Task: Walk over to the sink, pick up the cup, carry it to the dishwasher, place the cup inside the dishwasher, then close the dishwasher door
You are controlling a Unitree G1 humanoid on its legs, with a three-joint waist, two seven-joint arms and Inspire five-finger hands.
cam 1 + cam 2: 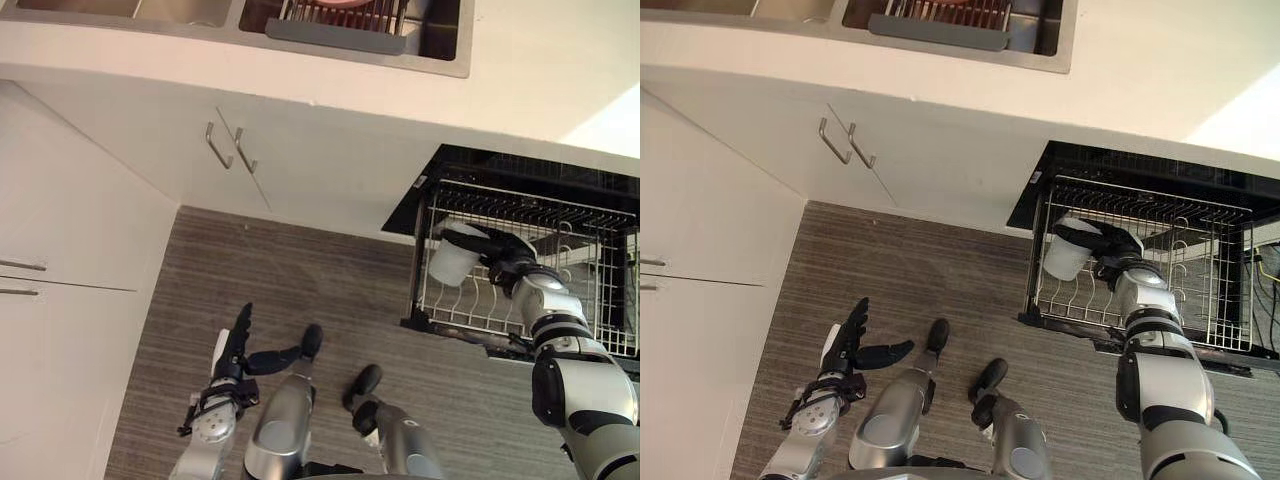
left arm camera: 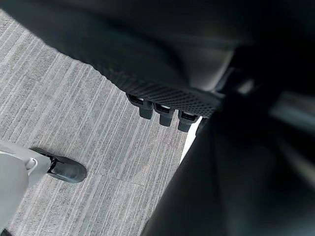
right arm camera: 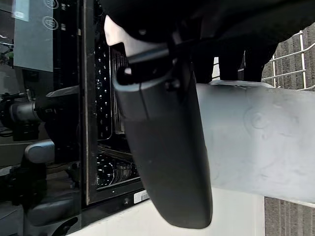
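The cup, white and plain, was found at about three o'clock in the head views, grasped by the right hand. The dark fingers were curled over its far side and the thumb was laid along its wall, as was seen from close by in the right wrist view. The cup was held over the nine o'clock end of the wire rack, which was drawn out of the open dishwasher. Whether the cup touched the rack's tines could not be told.

The left hand was seen at seven o'clock, low above the striped grey floor, released, with its fingers straight and its thumb spread to the side; nothing was held in it.

At twelve o'clock the steel sink was set in the pale counter, with a dish drainer lying in its basin. Beneath the counter, at eleven o'clock, two bar handles were mounted on white cabinet doors.
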